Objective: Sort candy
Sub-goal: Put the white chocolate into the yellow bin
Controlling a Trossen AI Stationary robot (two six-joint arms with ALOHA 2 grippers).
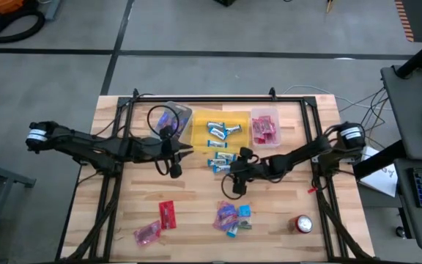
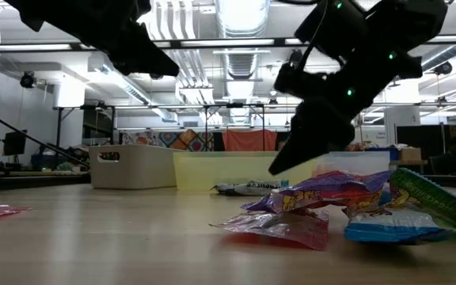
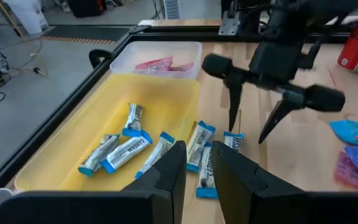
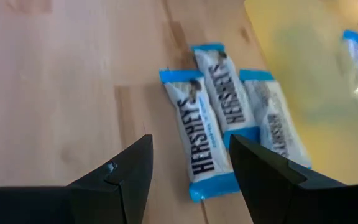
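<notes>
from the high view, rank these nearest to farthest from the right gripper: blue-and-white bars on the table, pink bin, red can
1. Blue-and-white bars: on the table beside the right gripper, at the yellow tray's edge.
2. Pink bin: at the back, beyond the gripper.
3. Red can: front right, farthest.

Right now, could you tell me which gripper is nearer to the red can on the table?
The right gripper. It hangs open over the middle of the table, with the red can toward the near right corner. The left gripper is farther away, beside the yellow tray.
</notes>
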